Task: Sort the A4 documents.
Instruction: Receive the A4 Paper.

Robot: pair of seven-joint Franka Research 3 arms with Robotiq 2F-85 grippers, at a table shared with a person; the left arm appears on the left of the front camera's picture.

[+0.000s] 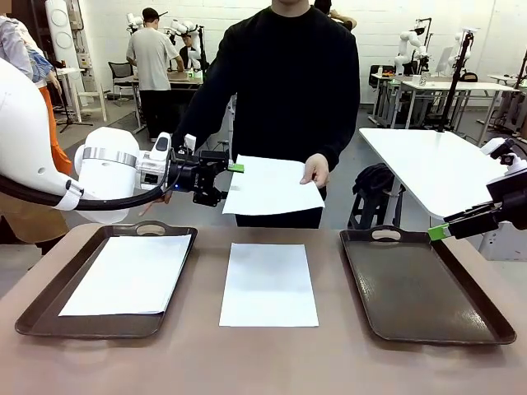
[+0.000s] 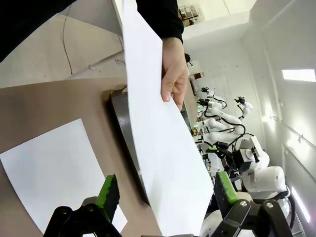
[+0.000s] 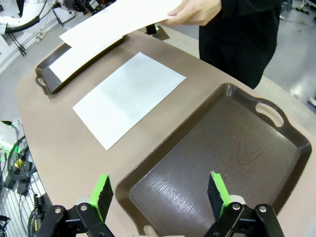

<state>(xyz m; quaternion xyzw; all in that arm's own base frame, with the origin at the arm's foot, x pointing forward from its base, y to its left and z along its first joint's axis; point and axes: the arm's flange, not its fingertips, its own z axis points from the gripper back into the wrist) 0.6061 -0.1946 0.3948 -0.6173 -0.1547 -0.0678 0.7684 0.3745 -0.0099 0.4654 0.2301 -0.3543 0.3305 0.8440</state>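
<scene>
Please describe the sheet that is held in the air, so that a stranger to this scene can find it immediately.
At the far side of the brown table stands a person in black. That person's hand holds a white sheet in the air. The others lie flat: the middle sheet on the table, the left sheet in a tray.

Left tray (image 1: 90, 327), right tray (image 1: 420, 288), brown table (image 1: 272, 362)

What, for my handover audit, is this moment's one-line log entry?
left gripper open around held sheet | person's hand gripping it | right gripper open near right tray | resting: left-tray sheet, table sheet
</scene>
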